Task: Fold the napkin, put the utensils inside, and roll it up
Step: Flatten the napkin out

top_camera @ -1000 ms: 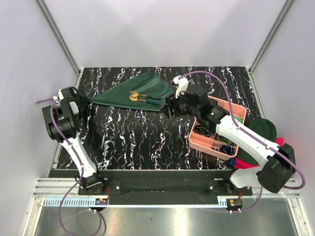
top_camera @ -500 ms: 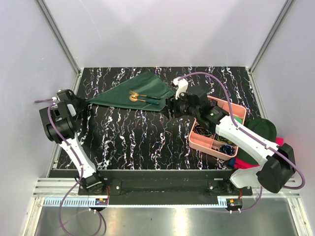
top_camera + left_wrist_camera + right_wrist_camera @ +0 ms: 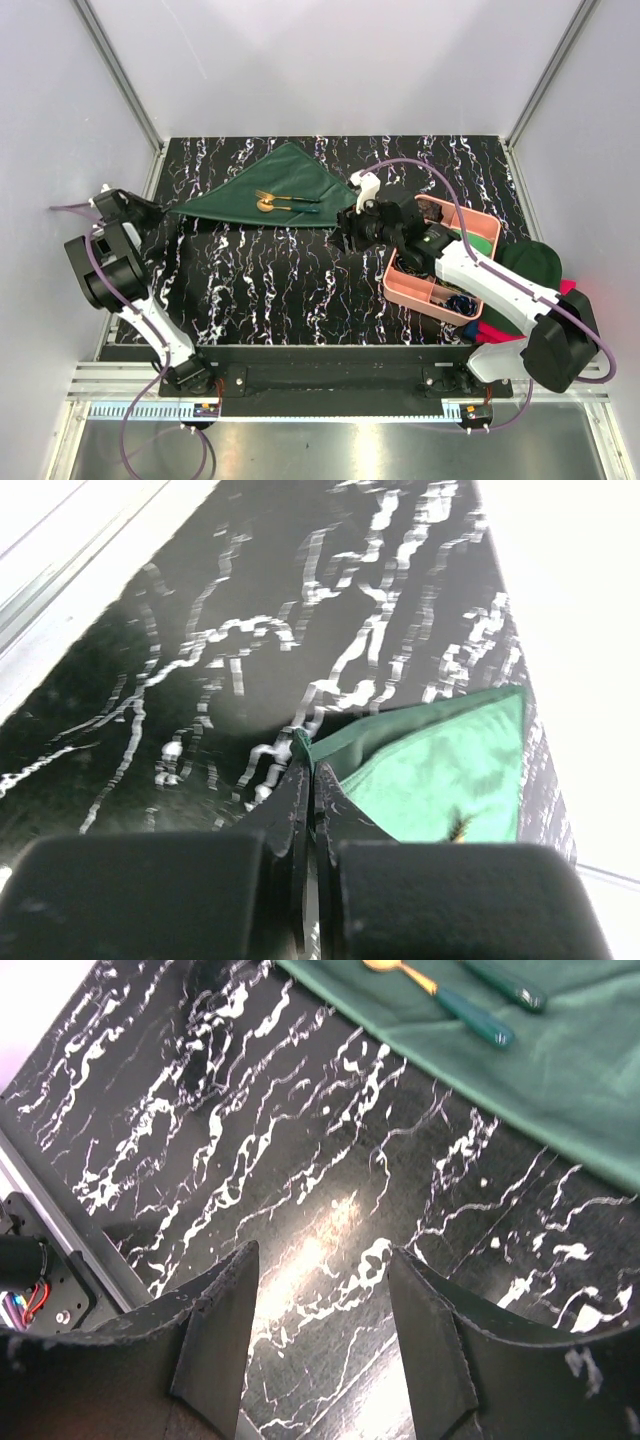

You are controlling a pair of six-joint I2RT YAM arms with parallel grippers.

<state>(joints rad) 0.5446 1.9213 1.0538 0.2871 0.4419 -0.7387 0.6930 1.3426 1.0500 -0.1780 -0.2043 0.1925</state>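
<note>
Fingers of the left gripper (image 3: 307, 776) pinch a corner of the napkin (image 3: 440, 770), now dragged further left and stretched flatter; the utensils (image 3: 287, 203) lie on it beyond the fingertips. Right gripper (image 3: 320, 1270) gapes wide, empty, pulled back toward the pink tray (image 3: 402, 294) holding small dark oddments.

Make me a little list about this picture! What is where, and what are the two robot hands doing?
napkin: dark green, folded into a triangle, at the far side of the table
utensils: lying on the napkin, gold ends, green handles
left gripper: shut on the napkin's left corner
right gripper: open, empty, over bare table beside the napkin
pink tray: on the right, under the right arm
</note>
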